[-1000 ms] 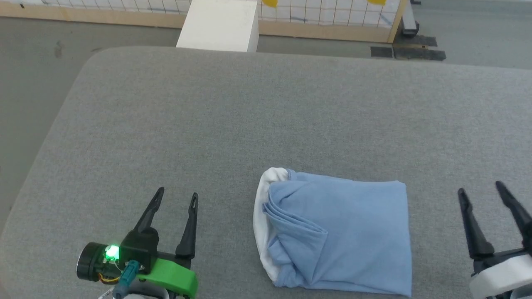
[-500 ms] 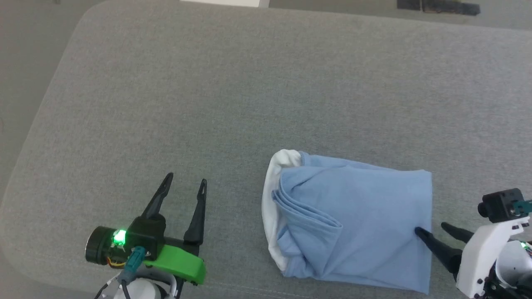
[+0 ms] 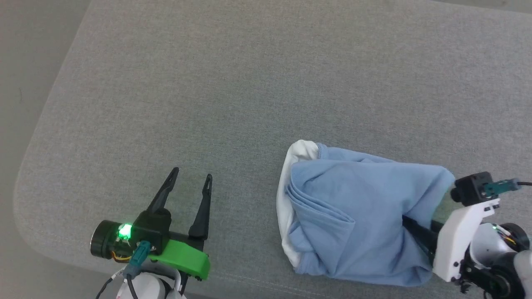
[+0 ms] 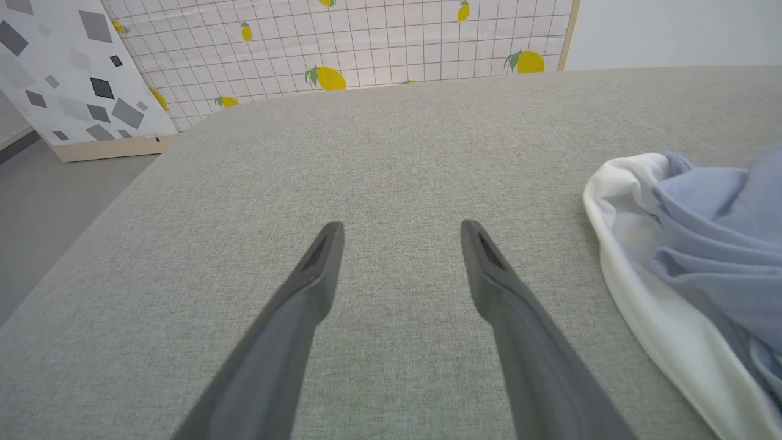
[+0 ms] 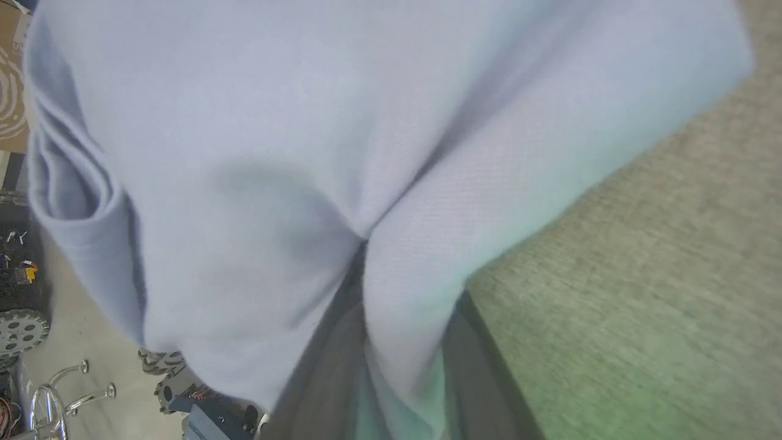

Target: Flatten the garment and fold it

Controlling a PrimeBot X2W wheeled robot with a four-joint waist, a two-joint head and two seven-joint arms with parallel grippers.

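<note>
Grey worktop (image 3: 208, 83) stretches bare and wide toward its far side and rounded left corner. The folded garment (image 3: 357, 216) lies near the front edge, right of centre, white collar leftward, its right edge lifted and pinched by the right gripper (image 3: 415, 230). Well apart to the left, the left gripper (image 3: 192, 174) stands released over bare surface.

One garment (image 3: 365, 216), one table (image 3: 249, 83), and four fingers (image 4: 302, 305).
</note>
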